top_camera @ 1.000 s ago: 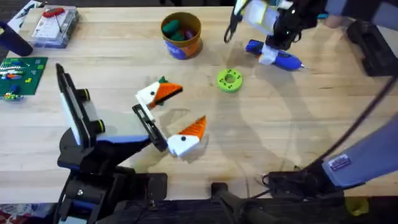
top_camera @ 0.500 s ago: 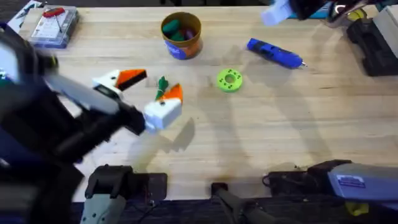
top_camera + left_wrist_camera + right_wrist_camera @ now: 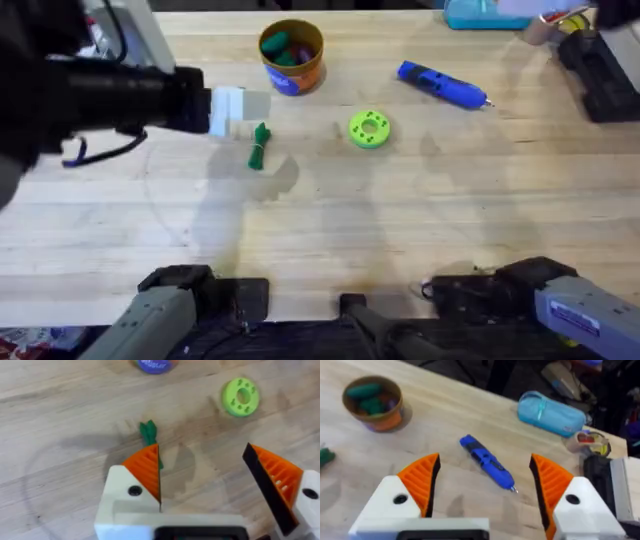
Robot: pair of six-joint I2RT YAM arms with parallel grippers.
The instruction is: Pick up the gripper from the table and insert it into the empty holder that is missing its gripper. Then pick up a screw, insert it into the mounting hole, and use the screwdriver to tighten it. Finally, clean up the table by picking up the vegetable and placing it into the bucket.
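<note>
Currently, item one: left jaws (image 3: 207, 487), standing wide and holding nothing. White blocky finger bodies carry orange ribbed pads (image 3: 145, 467) that taper to thin edges, each with a dark screw head at its base.

Item two: the vegetable (image 3: 148, 432), just beyond the left-hand pad, partly hidden behind it and lying flat on the worktop (image 3: 60, 435). It is slender, dark green, bumpy and twisted, probably light and inclined to roll or pivot when pinched. Judged step in hand: the clean-up pick. To do it well, the jaws need shifting sideways until the vegetable sits between the pads, crosswise to its length. They should then descend until the pad tips nearly meet the wood and close gently on its middle, so the ribs bite into the bumps.

Item three: a lime-green disc (image 3: 240, 396), round with a central hole and small perforations, farther out beyond the jaws. It stands well apart from the vegetable, so it should not interfere.

Item four: the bucket (image 3: 291, 56), round and orange-brown with a blue label, already holding green pieces. It sits near the vegetable, farther from the arm bases, so the carry is short.

Item five: right jaws (image 3: 485, 487), also wide and holding nothing, of the same white-and-orange make.

Item six: the screwdriver (image 3: 487, 463), bright blue, pen-shaped, with a thin metal tip, lying between and beyond the right pads.

Item seven: a pale blue pouch (image 3: 550, 414), soft and zipped, farther out.
</note>
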